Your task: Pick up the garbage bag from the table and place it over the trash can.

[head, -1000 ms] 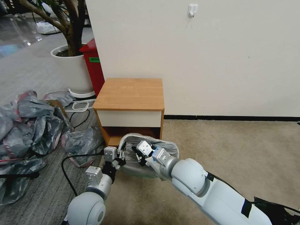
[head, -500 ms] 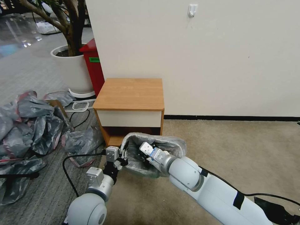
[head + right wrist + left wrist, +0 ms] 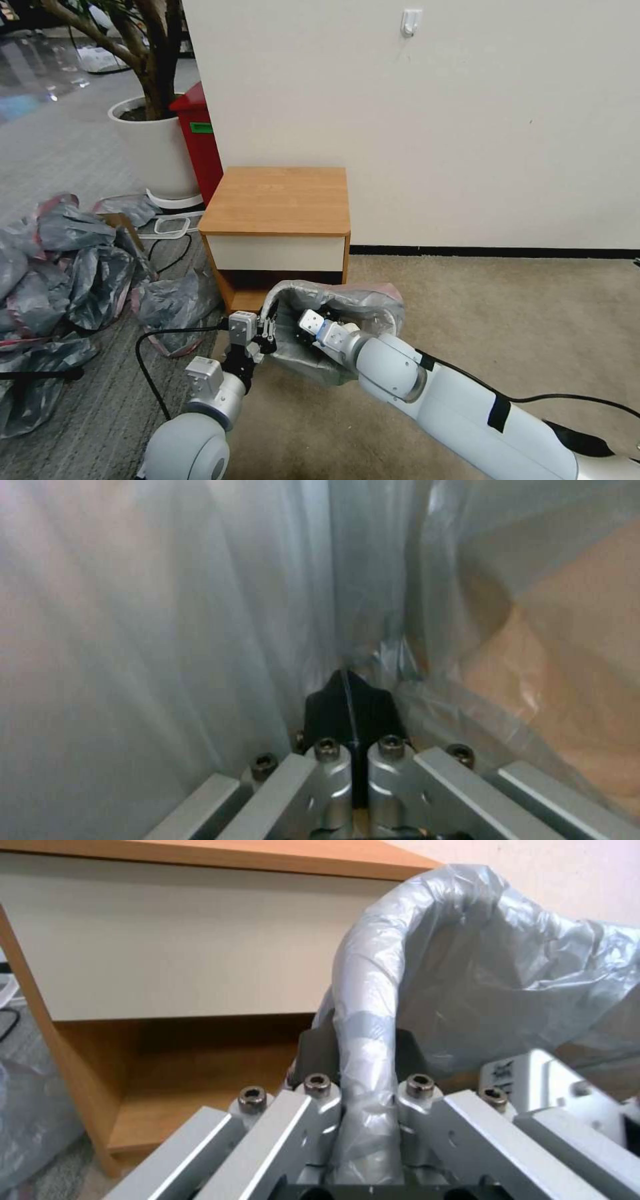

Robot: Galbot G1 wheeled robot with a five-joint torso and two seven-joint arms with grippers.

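Note:
The garbage bag (image 3: 347, 303), thin grey plastic with a pink band at its far rim, is spread low in front of the table (image 3: 277, 200). It drapes over the trash can, which is hidden beneath it. My left gripper (image 3: 268, 329) is shut on a bunched strip of the bag's near-left rim. The left wrist view shows the garbage bag (image 3: 480, 965) rising from my left gripper (image 3: 360, 1060) in an arch before the table (image 3: 167, 950). My right gripper (image 3: 308, 331) reaches inside the bag. In the right wrist view my right gripper (image 3: 350, 690) is shut, with the garbage bag (image 3: 167, 605) film caught at its tips.
A heap of grey-and-pink bags (image 3: 67, 267) covers the floor to the left. A red bin (image 3: 200, 140) and a white planter (image 3: 150, 147) stand behind the table's left side. A black cable (image 3: 143, 360) loops beside my left arm. Beige carpet (image 3: 520, 320) lies to the right.
The bag has been stretched wider to the right, and its pink band now shows at the far rim. My right arm has pushed forward, deeper into the bag. The left gripper has barely moved.

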